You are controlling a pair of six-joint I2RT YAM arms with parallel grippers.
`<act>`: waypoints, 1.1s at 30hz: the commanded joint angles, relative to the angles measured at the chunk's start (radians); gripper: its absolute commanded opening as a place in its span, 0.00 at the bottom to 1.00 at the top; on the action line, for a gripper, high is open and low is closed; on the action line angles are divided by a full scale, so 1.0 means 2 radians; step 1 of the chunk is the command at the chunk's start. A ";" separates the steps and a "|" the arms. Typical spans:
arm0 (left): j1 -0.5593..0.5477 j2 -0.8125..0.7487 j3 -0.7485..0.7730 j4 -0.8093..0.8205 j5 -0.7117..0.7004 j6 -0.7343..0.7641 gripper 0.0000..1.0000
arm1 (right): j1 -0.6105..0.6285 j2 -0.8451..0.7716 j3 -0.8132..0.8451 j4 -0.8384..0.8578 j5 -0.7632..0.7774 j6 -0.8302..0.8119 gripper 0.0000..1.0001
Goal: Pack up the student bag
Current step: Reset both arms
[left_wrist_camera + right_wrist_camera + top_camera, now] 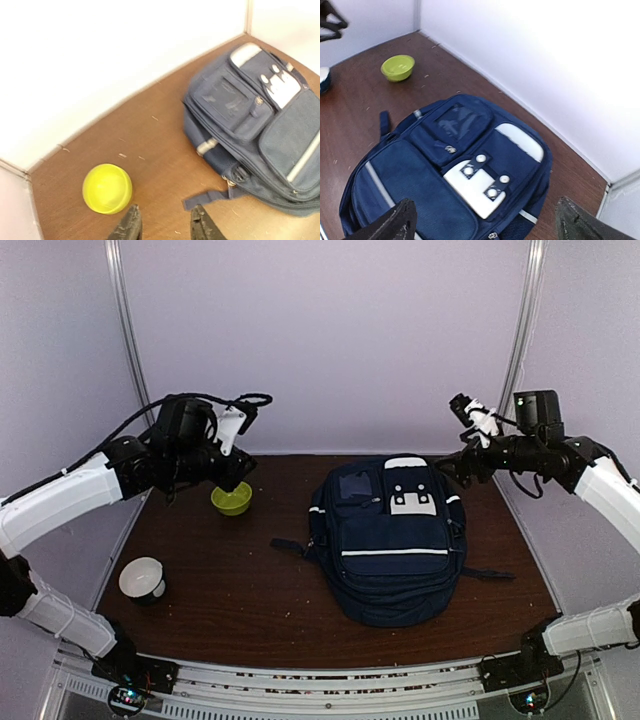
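Navy student bag (390,540) lies flat, front up, on brown table (250,610). Left gripper (165,226), jaws partly apart w/ nothing between, hovers by lime-green bowl (232,499) left of bag. Right gripper (487,220), jaws wide & empty, over bag's top end. White cup (143,578) farther left.

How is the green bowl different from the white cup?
The green bowl is lime all over; the white cup has a dark lower part. The bowl sits at the far side of the table; the cup sits at the near side. Both stand upright, left of the student bag.
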 commanded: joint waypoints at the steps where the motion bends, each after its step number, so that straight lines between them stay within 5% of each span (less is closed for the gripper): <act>1: 0.004 -0.045 0.002 0.034 -0.076 0.043 0.48 | -0.050 -0.021 -0.013 0.081 0.036 0.115 1.00; 3: 0.004 -0.065 -0.012 0.063 -0.103 0.049 0.67 | -0.063 -0.029 -0.005 0.079 0.036 0.120 1.00; 5: 0.004 -0.083 -0.024 0.088 -0.136 0.049 0.96 | -0.069 -0.039 -0.001 0.090 0.084 0.144 1.00; 12: 0.004 -0.105 -0.073 0.137 -0.260 0.037 0.98 | -0.090 -0.084 -0.059 0.124 0.167 0.221 1.00; 20: 0.004 -0.112 -0.122 0.166 -0.264 0.036 0.98 | -0.156 -0.091 -0.072 0.142 0.096 0.257 1.00; 33: 0.004 -0.104 -0.119 0.157 -0.252 0.022 0.98 | -0.168 -0.094 -0.077 0.142 0.075 0.249 1.00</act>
